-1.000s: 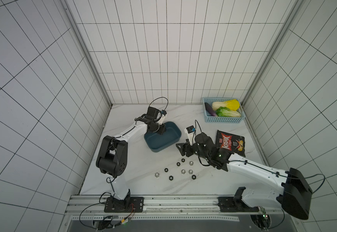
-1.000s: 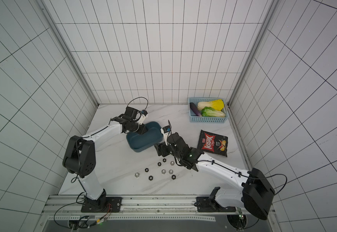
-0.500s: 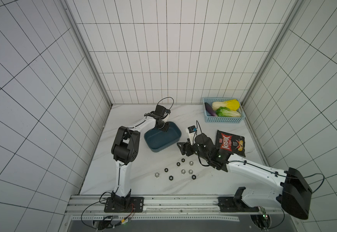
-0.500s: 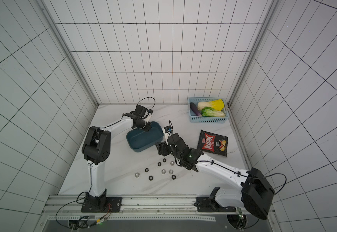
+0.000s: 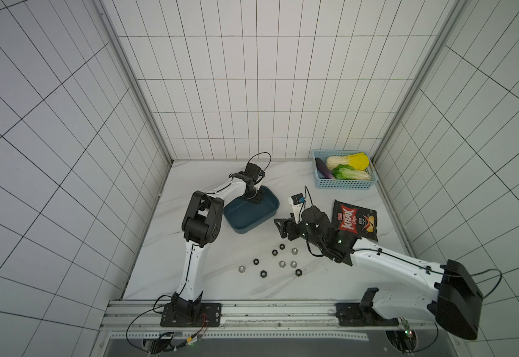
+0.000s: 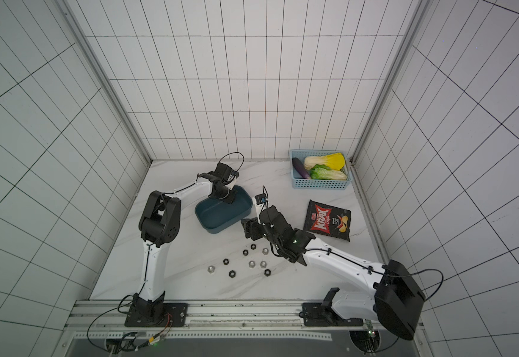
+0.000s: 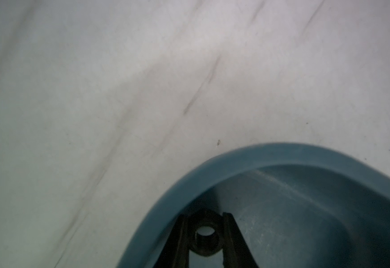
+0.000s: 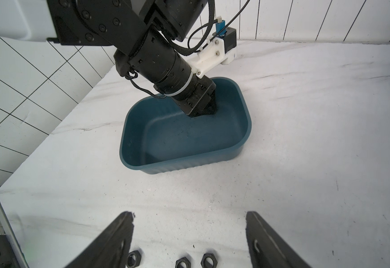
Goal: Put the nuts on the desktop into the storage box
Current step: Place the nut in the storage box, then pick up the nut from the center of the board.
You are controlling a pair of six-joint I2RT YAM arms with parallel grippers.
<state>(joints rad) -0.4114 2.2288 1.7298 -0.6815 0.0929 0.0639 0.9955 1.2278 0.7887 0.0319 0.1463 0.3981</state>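
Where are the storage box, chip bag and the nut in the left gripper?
storage box (image 5: pixel 245 214): top view, inner floor.
chip bag (image 5: pixel 349 222): top view, red logo.
black nut (image 7: pixel 209 244): left wrist view, below hole.

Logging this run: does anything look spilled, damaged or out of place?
Nothing spilled or damaged. Only the storage box sits askew to the desktop edges. Loose nuts lie scattered, as expected; the left gripper grips one black nut.

Storage box (image 7: pixel 212 169) cut off by frame edge; nut (image 7: pixel 209 244) blurred.
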